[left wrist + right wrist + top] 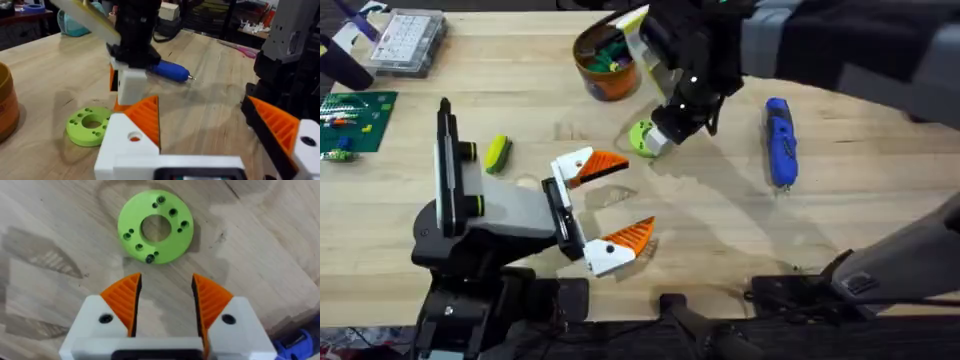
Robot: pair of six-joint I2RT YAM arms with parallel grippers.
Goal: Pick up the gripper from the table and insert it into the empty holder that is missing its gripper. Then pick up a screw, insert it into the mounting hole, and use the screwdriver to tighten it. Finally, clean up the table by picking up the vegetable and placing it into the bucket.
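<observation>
A green ring-shaped disc with small holes (pixel 156 227) lies flat on the wood, just past my right gripper (pixel 165 287), which is open and holds nothing. From above, the right gripper (pixel 660 133) hangs over the disc (pixel 642 134). My left gripper (pixel 608 205) is open and holds nothing, held above the middle of the table. The blue screwdriver (pixel 780 140) lies to the right. The yellow-green vegetable (pixel 498 153) lies to the left. The orange bucket (pixel 605 65) stands at the back with coloured pieces inside. The orange gripper piece is in its holder on my left gripper, its screw hole still empty.
A clear compartment box (pixel 410 40) and a green board (pixel 355 120) sit at the far left. In the left wrist view the right arm's gripper (pixel 130 80) stands over the disc (pixel 90 126), with the screwdriver (pixel 170 70) behind it.
</observation>
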